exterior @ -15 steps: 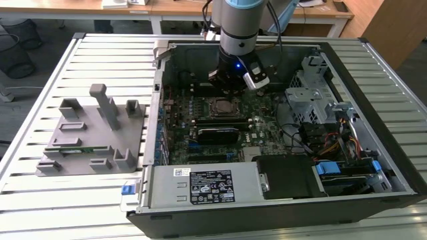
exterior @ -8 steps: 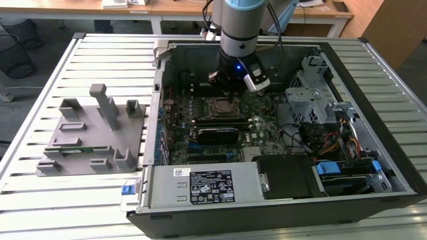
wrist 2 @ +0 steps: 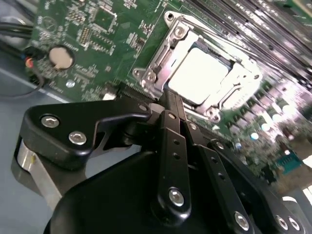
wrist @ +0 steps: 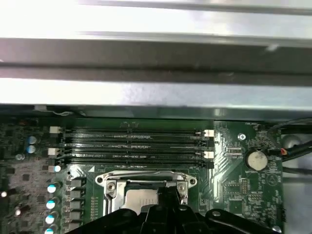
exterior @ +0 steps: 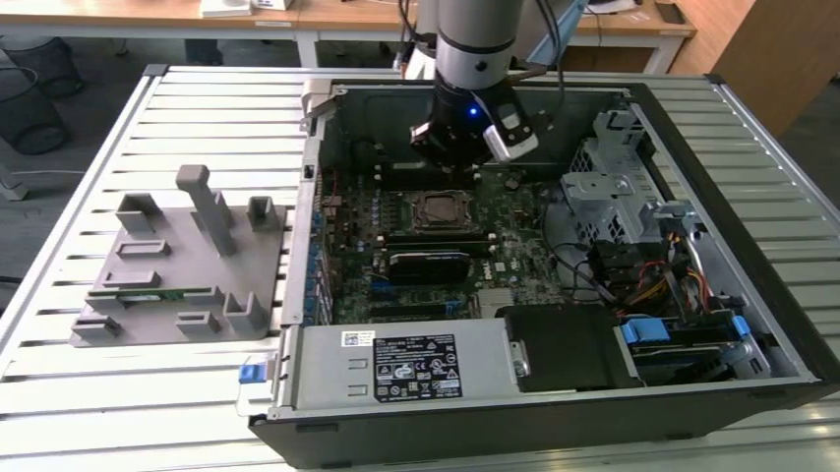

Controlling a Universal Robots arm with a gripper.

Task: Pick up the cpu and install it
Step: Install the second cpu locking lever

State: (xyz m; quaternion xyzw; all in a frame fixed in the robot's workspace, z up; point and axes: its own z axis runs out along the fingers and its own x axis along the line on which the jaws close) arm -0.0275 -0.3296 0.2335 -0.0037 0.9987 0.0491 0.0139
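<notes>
The cpu (wrist 2: 197,75) is a flat silvery square lying inside the metal socket frame (wrist 2: 161,58) on the green motherboard; in the first wrist view the cpu (wrist: 139,197) is partly hidden behind my fingers. In the exterior view the socket (exterior: 440,208) sits mid-board inside the open computer case. My gripper (wrist 2: 170,100) hangs just above the socket's edge with its two thin black fingers pressed together and nothing between them. The gripper (exterior: 444,157) hovers over the board just behind the socket.
The case wall (exterior: 315,197) and a metal drive cage (exterior: 617,187) flank the board. Several memory slots (wrist: 131,144) and a coin battery (wrist: 254,159) lie near the socket. A grey fixture (exterior: 184,265) with a green memory stick (exterior: 145,293) stands outside on the exterior view's left.
</notes>
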